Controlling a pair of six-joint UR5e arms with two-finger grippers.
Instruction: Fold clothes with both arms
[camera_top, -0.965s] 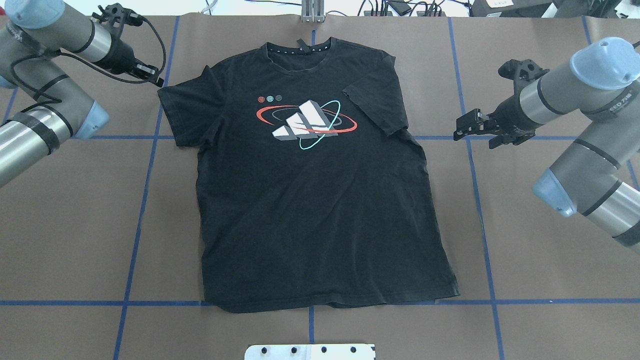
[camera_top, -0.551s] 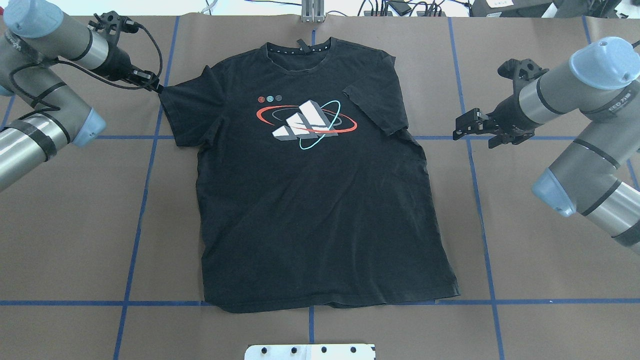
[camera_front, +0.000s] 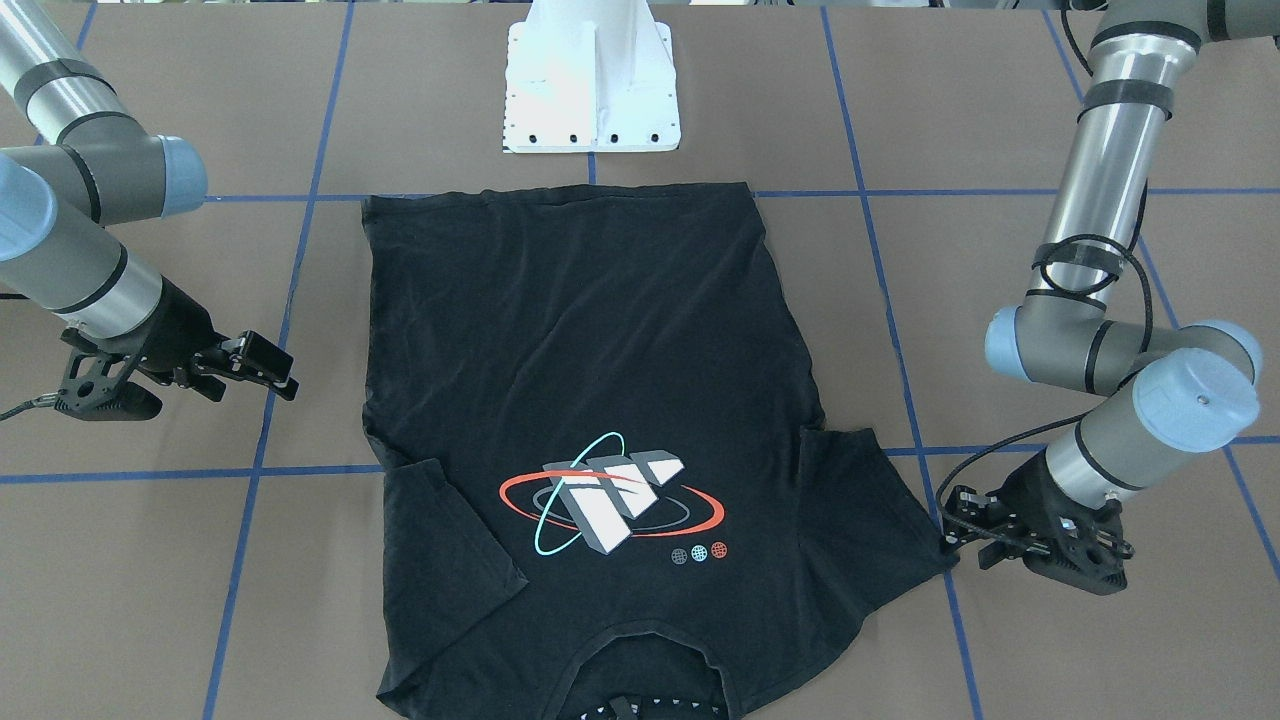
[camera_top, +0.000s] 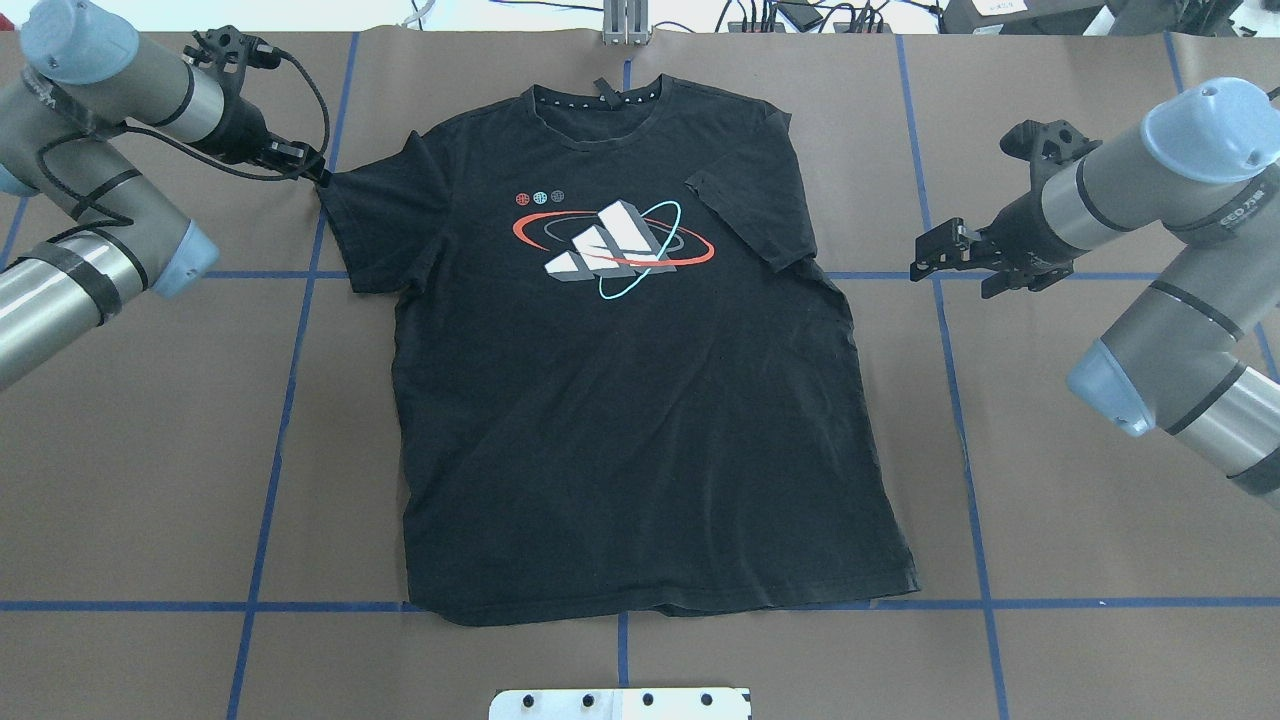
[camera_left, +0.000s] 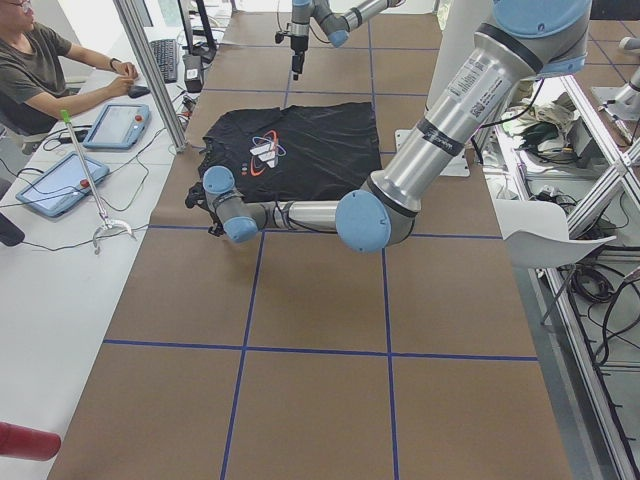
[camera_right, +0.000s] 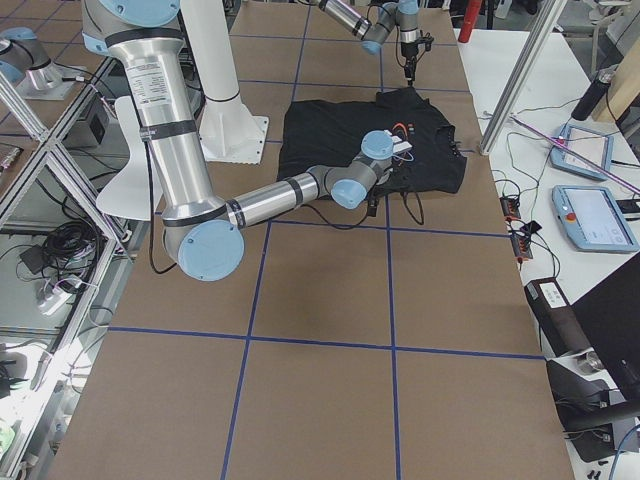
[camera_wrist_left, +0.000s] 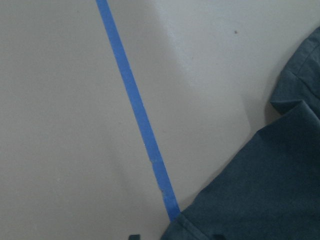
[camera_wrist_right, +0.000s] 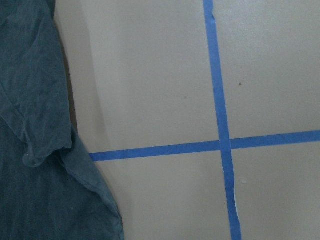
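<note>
The clothes are one black T-shirt (camera_top: 620, 400) lying flat, print up, collar toward the far edge of the table. Its sleeve on my right (camera_top: 745, 215) is folded in over the chest. My left gripper (camera_top: 312, 168) sits low at the outer corner of the other sleeve (camera_top: 370, 220). Seen from the front, this gripper (camera_front: 950, 540) is open, its tips at the sleeve's edge. The left wrist view shows that sleeve corner (camera_wrist_left: 260, 190) at the frame's bottom. My right gripper (camera_top: 925, 262) is open, clear of the shirt, a short way right of the folded sleeve.
Brown paper with blue tape lines (camera_top: 290, 360) covers the table. The white pedestal base (camera_front: 592, 90) stands just behind the shirt's hem. A metal post (camera_top: 625, 20) and cables line the far edge. A person (camera_left: 40, 70) sits at a side desk with tablets.
My left gripper has barely moved and is still at the sleeve's outer corner. The right gripper has barely shifted. The shirt has not moved.
</note>
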